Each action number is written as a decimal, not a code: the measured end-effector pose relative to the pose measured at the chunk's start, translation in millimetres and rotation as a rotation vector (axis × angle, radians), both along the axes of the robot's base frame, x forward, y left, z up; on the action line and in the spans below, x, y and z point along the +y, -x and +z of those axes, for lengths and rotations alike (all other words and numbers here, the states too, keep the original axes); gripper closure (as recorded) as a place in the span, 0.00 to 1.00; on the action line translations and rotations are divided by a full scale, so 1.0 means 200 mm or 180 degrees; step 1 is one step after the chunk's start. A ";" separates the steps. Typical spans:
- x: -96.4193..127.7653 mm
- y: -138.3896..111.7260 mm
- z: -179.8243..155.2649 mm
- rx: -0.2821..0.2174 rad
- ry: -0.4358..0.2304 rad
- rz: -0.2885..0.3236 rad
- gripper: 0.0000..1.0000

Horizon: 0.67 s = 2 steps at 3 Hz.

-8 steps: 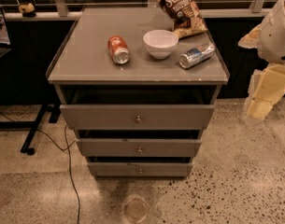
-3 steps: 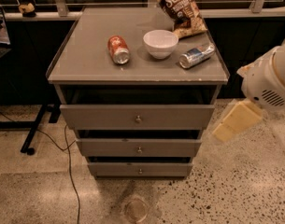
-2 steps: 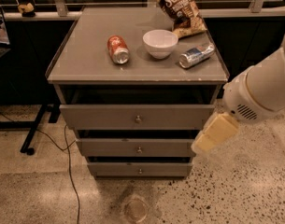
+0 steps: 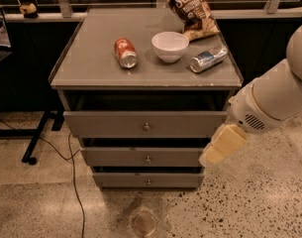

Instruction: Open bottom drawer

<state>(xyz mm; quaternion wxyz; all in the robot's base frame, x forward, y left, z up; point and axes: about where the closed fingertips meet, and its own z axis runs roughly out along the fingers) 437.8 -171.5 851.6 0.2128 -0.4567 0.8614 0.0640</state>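
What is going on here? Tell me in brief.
A robot arm is working at the grey cabinet, set to open its bottom drawer. The gripper hangs by the cabinet's right edge, level with the middle drawer, not yet touching the bottom drawer's knob. An orange can, a silver can, a white bowl and a chip bag sit on top.

Shallow matt grey bottom drawer (image 4: 116, 179), shiny round metal knob (image 4: 148, 182); smooth cream plastic gripper (image 4: 221, 146) below bench (image 4: 91, 58) front right corner.
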 end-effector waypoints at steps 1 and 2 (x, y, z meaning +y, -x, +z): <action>0.01 0.02 -0.02 -0.0058 0.0005 -0.0076 0.00; 0.03 0.07 -0.17 -0.0044 -0.0164 -0.0485 0.00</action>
